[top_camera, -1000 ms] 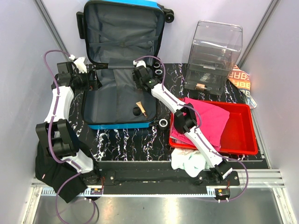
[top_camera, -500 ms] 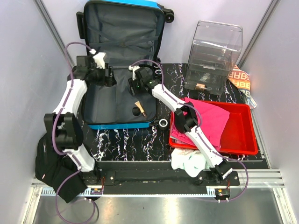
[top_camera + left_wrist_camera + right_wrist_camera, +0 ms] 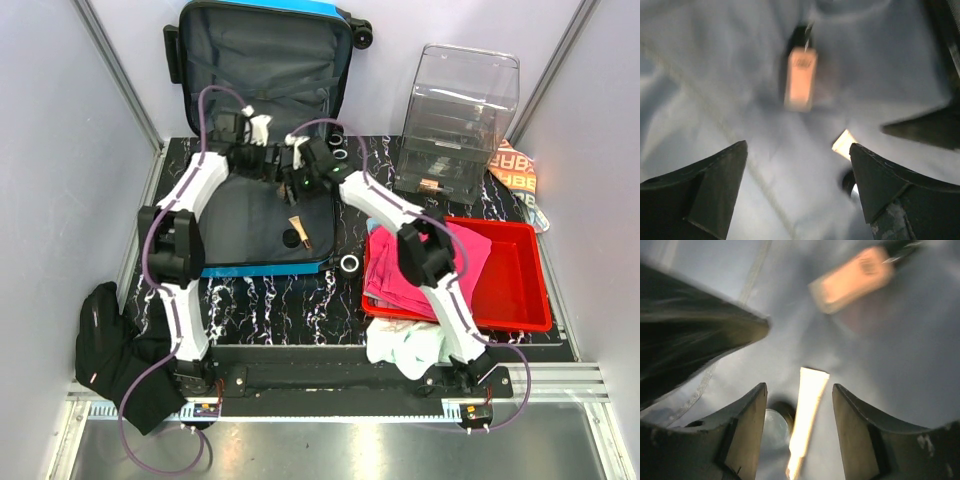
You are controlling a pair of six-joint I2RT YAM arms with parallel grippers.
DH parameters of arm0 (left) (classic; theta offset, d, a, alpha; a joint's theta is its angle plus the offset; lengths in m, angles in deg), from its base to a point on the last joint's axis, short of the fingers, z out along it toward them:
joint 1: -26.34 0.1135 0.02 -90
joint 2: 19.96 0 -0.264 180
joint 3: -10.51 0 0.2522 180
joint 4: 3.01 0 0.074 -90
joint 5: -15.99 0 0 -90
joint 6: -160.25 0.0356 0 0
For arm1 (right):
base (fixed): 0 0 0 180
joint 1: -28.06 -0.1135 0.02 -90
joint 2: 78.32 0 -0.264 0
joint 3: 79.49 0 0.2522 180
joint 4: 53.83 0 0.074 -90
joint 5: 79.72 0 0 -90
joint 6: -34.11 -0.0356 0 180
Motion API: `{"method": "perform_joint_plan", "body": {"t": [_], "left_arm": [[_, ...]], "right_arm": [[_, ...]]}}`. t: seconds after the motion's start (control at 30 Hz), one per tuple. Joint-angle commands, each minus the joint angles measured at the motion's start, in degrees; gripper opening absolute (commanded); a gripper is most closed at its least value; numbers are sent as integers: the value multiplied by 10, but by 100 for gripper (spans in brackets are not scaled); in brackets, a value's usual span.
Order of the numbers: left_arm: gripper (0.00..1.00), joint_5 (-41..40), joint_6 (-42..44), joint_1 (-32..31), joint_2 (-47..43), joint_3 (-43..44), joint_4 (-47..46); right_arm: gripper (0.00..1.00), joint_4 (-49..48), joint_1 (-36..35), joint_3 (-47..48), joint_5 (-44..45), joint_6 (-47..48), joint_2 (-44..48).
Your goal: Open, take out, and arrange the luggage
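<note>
Luggage (image 3: 250,215) lies open on the black marbled table (image 3: 280,300), blue shell down and grey lining up. Nearer than it, a black bag (image 3: 110,350) sits to its left and a white cloth (image 3: 400,345) to its right. Just right of it is a red tray (image 3: 520,300) holding pink fabric (image 3: 445,255). A small ring (image 3: 349,263) rests beside its near right corner. Inside its lower half, a cream tube (image 3: 807,410) lies just beside a dark round cap (image 3: 777,417). Over the far part of its lower half the left gripper (image 3: 797,147) and right gripper (image 3: 799,390) hover close together, both with jaws apart and holding nothing. Its lid (image 3: 265,60) stands upright farthest back.
</note>
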State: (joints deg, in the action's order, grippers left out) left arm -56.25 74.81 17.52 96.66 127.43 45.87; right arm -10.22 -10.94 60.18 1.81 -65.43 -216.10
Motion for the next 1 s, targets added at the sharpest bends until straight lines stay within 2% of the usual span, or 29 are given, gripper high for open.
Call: {"method": "perform_joint_plan", "body": {"t": [0.0, 0.17, 0.37, 0.57, 0.67, 0.7, 0.77, 0.9, 0.93, 0.97], "left_arm": [[90, -52, 7, -33, 44, 61, 7], [89, -65, 5, -50, 87, 82, 12], [87, -82, 19, -52, 134, 118, 35], [81, -101, 42, -55, 207, 197, 68], [69, -104, 62, -60, 225, 224, 69], [60, -92, 67, -64, 229, 226, 68], [51, -77, 82, -67, 235, 241, 84], [30, 2, 102, -67, 223, 229, 93], [17, 15, 107, -68, 223, 230, 110], [10, 26, 116, -67, 222, 231, 119]], "right_arm": [[61, -24, 2, -49, 81, -17, 148], [63, 11, 43, -151, 125, -31, 223], [64, -42, 110, -284, 104, -56, 354], [64, -51, 125, -321, 130, -29, 400], [65, -51, 127, -332, 149, -20, 411], [65, -50, 128, -334, 151, -17, 414], [65, -50, 128, -341, 157, -14, 420], [65, -50, 129, -343, 156, -8, 422], [66, -51, 128, -343, 152, -7, 423], [66, -53, 130, -344, 141, -6, 424]]}}
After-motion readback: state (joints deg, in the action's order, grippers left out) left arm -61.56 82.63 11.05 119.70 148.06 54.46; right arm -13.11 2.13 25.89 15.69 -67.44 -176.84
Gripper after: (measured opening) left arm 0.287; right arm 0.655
